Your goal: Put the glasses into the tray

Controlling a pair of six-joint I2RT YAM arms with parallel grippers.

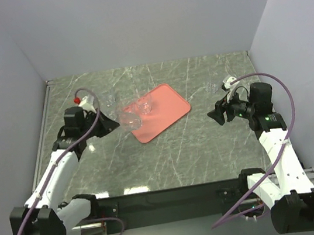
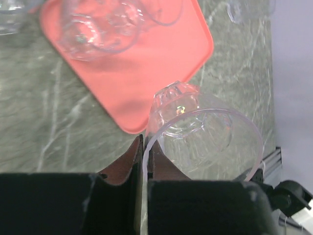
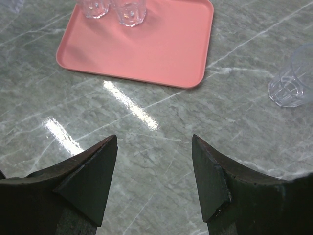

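Note:
The salmon-pink tray (image 1: 165,111) lies at the table's middle. My left gripper (image 1: 115,123) is shut on the rim of a clear glass (image 1: 129,120) and holds it tilted over the tray's left corner. In the left wrist view the fingers (image 2: 133,155) pinch the glass (image 2: 205,139) wall, with the tray (image 2: 146,68) below. Two glasses (image 1: 144,104) stand on the tray's far-left part; they also show in the right wrist view (image 3: 130,11). My right gripper (image 1: 213,115) is open and empty, right of the tray, and shows in its own wrist view (image 3: 154,164) above bare table.
A clear glass (image 1: 212,87) stands on the table right of the tray, near my right gripper, and shows in the right wrist view (image 3: 292,78). Another glass (image 1: 110,100) stands on the table left of the tray. Grey walls enclose the table.

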